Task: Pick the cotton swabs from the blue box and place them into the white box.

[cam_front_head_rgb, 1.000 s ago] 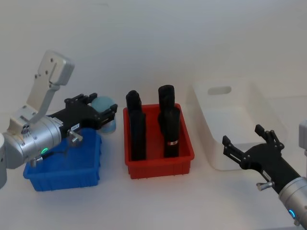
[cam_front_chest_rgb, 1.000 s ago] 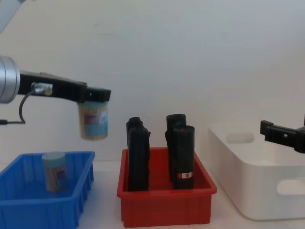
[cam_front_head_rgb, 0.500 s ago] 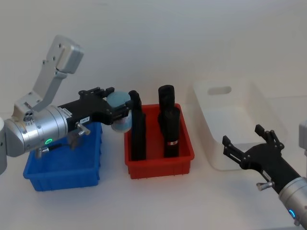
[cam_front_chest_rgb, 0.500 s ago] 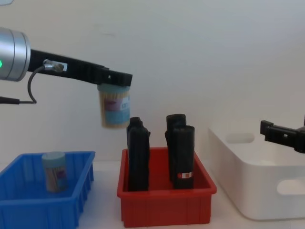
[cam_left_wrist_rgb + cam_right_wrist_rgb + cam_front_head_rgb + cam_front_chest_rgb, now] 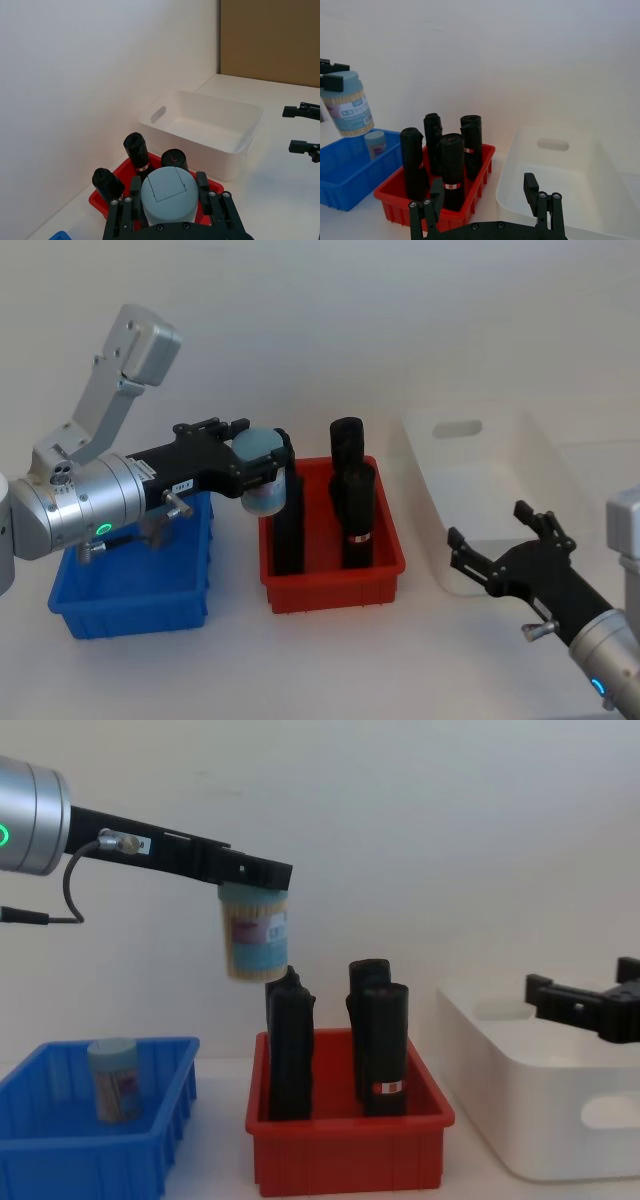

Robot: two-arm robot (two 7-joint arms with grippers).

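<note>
White bench (image 5: 330,660): left gripper (image 5: 262,455), clamped on cotton swabs jar (image 5: 254,935), has moved off blue box (image 5: 130,605) to above red bin (image 5: 335,580). White box (image 5: 470,430) looks next. Right gripper (image 5: 488,530) spread empty near it.

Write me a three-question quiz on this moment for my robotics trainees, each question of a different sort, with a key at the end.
1. True or false: the left gripper holds a cotton swab jar by its lid, up in the air.
2. How many swab jars stand in the blue box? A. none B. one C. three
3. Fill the gap: the right gripper, open and holding nothing, hovers at the near side of the ___ box.

Key: 1 true; 2 B, the lone jar; 3 white, the white box.
</note>
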